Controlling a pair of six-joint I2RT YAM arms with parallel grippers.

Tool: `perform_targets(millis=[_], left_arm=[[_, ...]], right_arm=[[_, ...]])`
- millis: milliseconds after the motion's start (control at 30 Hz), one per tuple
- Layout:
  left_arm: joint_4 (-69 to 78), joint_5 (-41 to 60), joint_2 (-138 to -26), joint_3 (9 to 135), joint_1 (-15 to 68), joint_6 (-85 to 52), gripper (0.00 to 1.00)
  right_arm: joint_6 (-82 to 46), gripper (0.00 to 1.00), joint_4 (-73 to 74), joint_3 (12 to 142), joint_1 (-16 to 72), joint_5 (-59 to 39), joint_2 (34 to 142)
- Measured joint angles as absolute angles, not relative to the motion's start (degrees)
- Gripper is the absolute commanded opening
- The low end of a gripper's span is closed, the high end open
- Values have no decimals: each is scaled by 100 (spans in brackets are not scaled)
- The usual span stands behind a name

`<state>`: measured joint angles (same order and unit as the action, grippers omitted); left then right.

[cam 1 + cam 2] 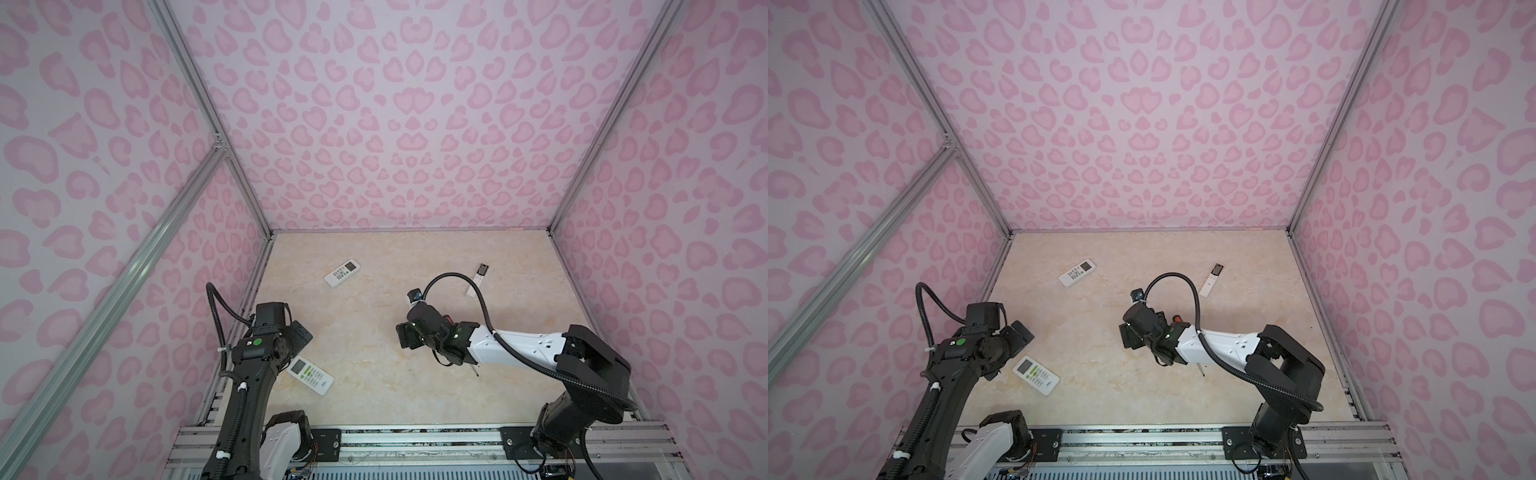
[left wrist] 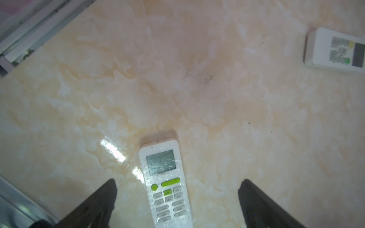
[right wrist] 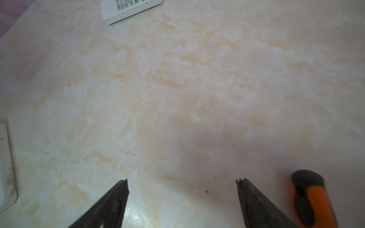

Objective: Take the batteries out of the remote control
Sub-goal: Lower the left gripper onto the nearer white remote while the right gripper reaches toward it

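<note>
Opening step, as I read it: nothing is unloaded yet. I can't spot any batteries, because all 3 remotes lie button side up on the table [image 1: 374, 361], so any battery bay faces down, out of sight.

My left gripper [image 2: 178, 181] hangs over the green-button remote [image 1: 311, 375], which sits by the table's left edge toward the near left corner. Jaws are wide and hold nothing. In the left wrist view the remote runs straight between the 2 fingers with clear gaps on both sides, not touching either.

My right gripper [image 3: 182, 181] is out near the middle of the table, jaws spread and empty over bare surface. The orange-handled screwdriver [image 3: 313, 199] lies just beside 1 finger, outside the jaws.

The second remote [image 1: 341, 273] is toward the far left and the slim remote [image 1: 477, 282] toward the far right, both well apart from either gripper.

Next move, my call: lower the left, close across the remote's width and turn it over so the cover faces up. The casing looks smooth and glossy, so it needs a square grip or it may slip.
</note>
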<state>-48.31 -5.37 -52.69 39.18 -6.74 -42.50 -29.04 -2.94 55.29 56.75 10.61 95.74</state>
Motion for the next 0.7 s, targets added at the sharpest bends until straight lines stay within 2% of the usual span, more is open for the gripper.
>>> perform_targets(millis=[300,467,700], left_arm=[[-4781,-502,-5686,3461,-449,-4792,97],[-4473,-412,-6213,3402,-449,-4814,94],[-3905,-141,-6080,2816,-449,-4947,89]], right_arm=[[-3361,85,-54,5651,6403,650,10239],[-3409,84,67,5859,6508,600,10353],[-3409,84,209,5937,6525,611,10418]])
